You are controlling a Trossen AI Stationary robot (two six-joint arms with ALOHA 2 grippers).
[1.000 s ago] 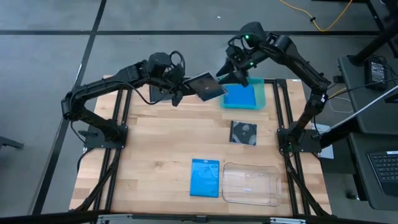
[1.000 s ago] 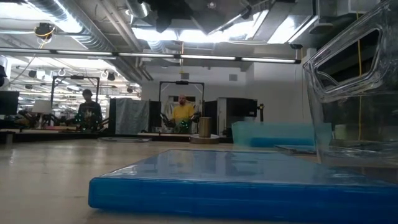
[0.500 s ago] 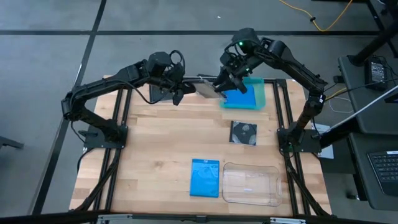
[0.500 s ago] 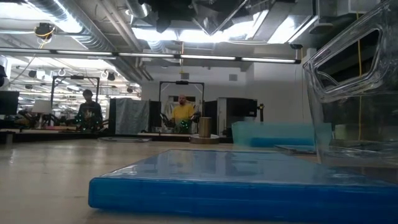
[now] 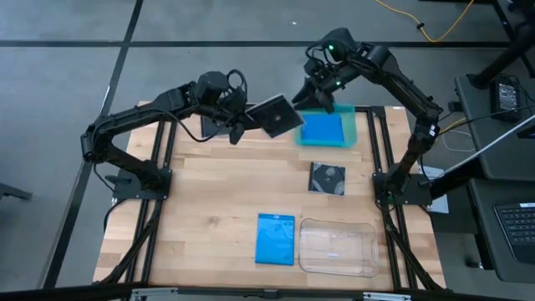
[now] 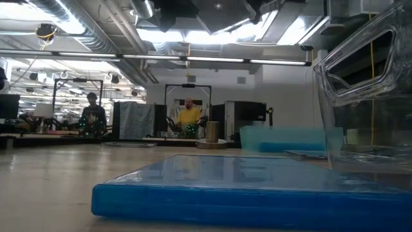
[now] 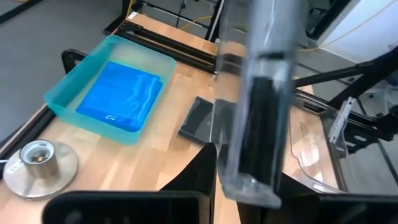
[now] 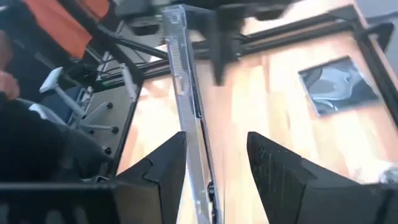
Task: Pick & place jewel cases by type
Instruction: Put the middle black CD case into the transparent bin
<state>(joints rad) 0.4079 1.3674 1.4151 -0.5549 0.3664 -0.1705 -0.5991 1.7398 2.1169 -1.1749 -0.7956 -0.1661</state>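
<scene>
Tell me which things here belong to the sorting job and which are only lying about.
Job: raised dark case, dark case on the table, blue case in the teal tray, second blue case beside the clear tray.
Lying about: metal cylinder, yellow cable.

You have two matte black arms of slim tubes and chunky joints, with black cables looping over the left gripper (image 5: 236,125); a green light glows by the right gripper (image 5: 311,99), whose fingers (image 8: 163,171) are broad, dark and ribbed
</scene>
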